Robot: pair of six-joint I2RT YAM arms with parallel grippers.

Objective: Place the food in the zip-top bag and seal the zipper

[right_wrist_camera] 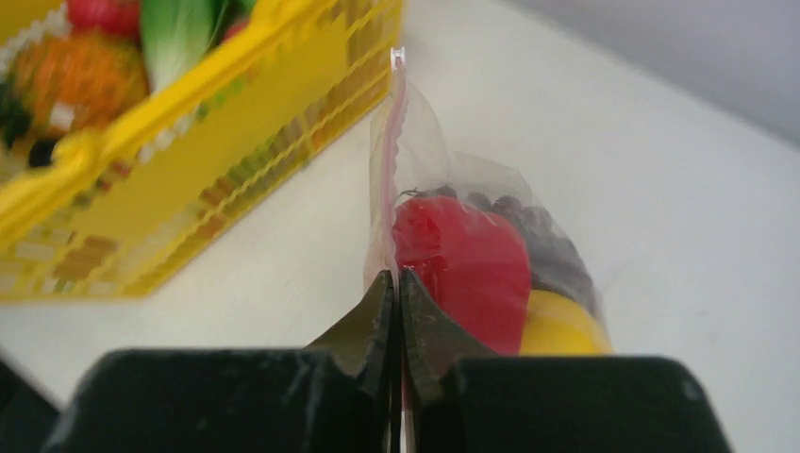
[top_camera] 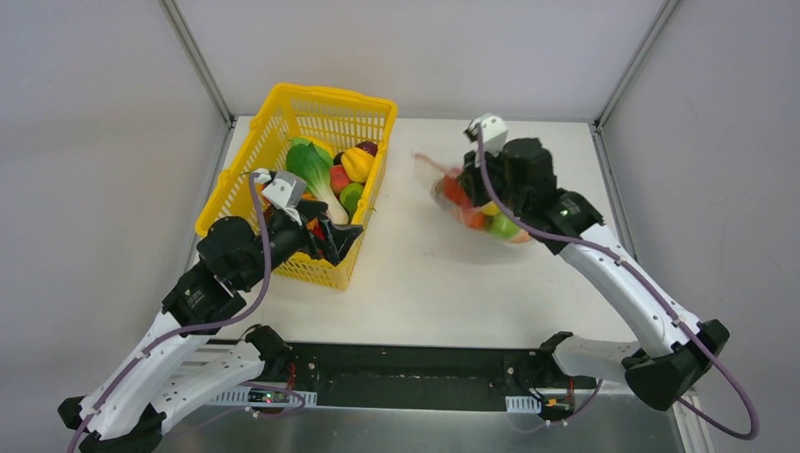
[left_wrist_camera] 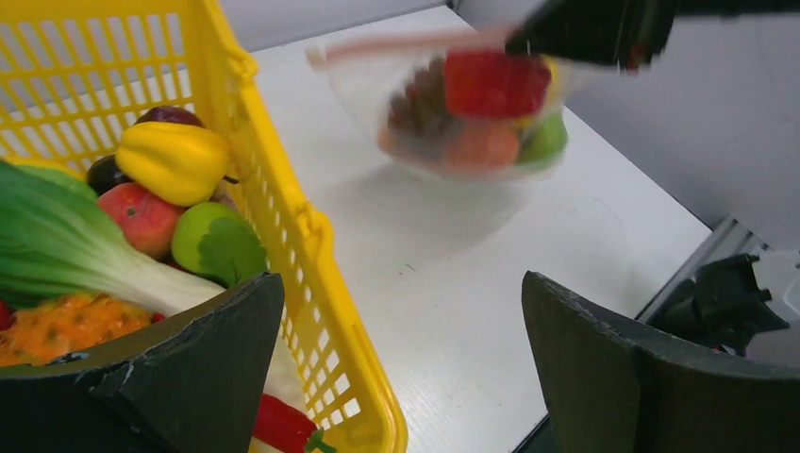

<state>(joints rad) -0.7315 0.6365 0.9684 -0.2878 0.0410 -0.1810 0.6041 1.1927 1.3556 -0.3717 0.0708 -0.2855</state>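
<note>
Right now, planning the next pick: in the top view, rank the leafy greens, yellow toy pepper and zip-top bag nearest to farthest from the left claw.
1. Leafy greens, in the basket, just past the left claw.
2. Yellow toy pepper, deeper in the basket.
3. Zip-top bag, held above the table by the right gripper.

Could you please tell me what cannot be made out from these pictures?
- Zip-top bag: motion-blurred in the top and left wrist views; contents barely separable.
- Zipper: right wrist view, near end hidden by the right gripper, jaws shut on it; seal state unclear.
- Yellow basket: near corner covered by the left gripper in the top view.
</note>
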